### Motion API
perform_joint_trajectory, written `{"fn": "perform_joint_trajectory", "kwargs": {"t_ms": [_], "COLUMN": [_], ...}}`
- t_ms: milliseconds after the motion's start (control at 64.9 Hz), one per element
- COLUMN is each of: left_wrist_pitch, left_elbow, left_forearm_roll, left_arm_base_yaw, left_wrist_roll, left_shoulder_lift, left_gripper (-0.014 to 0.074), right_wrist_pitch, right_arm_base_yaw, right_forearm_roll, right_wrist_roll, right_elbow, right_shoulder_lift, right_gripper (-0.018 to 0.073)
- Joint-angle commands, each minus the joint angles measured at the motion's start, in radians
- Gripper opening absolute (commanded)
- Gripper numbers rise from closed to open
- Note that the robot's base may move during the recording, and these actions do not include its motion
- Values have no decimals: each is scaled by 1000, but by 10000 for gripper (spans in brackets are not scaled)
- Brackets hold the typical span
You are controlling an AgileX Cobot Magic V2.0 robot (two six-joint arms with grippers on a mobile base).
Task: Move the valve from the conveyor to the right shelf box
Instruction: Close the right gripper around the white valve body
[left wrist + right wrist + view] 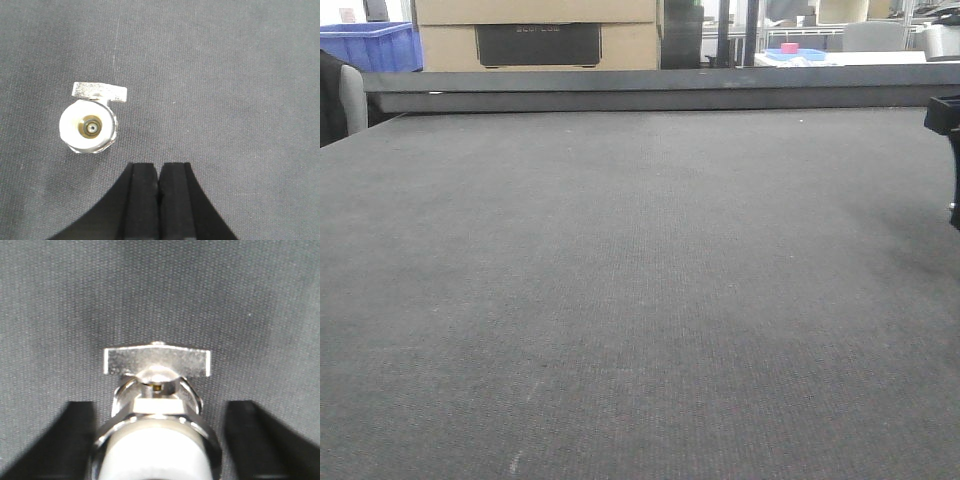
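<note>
Valve [157, 405]: metal, lay on the conveyor surface [260, 295] between the fingers [80, 440] of the right claw [161, 440].
Right claw: spread either side of the body.
Left claw [159, 200]: pressed together, empty.
Handling: judged rigid, weighty, slippery; grip the round body, not the flat handle [156, 362].
Containers: blue bin [370, 45] far behind, contents hidden; shelf box unseen.

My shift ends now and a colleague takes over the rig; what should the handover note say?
Left gripper: shut, empty; a valve lies on the conveyor beside it, untouched.
Right gripper: open, fingers either side of a valve, not yet closed.
Whether both wrist views show the same valve, I cannot tell.
Done: right gripper lined up for the grasp.
Left: close, lift, carry to the right shelf box, which no view shows.
</note>
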State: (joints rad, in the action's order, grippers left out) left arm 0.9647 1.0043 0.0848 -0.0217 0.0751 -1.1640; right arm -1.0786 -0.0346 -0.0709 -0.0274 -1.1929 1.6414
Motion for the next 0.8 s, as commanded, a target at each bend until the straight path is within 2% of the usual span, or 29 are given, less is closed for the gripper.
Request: {"fn": "perform_joint_trajectory", "kwargs": {"t_ms": [0,77,185,339,539,740,786], "left_wrist_pitch": [8,8,16,70,256,256,256], "left_elbow": [8,8,8,28,161,221,221], "left_forearm_roll": [5,5,5,5,-23,-190,-219], "left_arm_base_yaw": [-5,-5,-5,-5,-5,-5,-5], "left_wrist_roll": [6,6,6,4,-75,-75,-75], "left_shoulder_lift": [1,1,1,-1,-55,-161,-183], "left_gripper": [-111,-111,-111,-111,-111,-104,-67], "right_wrist_pitch": [2,2,-11,-84,-113,-96,-96], "right_arm_base_yaw": [-4,-4,-4,-4,-4,-4,-4], "right_forearm_roll": [14,14,14,14,14,14,14], "right_wrist_roll": [-1,-1,-1,-1,-1,-1,-1], "right_elbow": [-1,-1,-1,-31,-71,-73,-73], "right_shoulder_lift": [2,2,2,-27,-135,-230,-243], "right_gripper": [204,67,-172,-162,-162,-162,-162]}}
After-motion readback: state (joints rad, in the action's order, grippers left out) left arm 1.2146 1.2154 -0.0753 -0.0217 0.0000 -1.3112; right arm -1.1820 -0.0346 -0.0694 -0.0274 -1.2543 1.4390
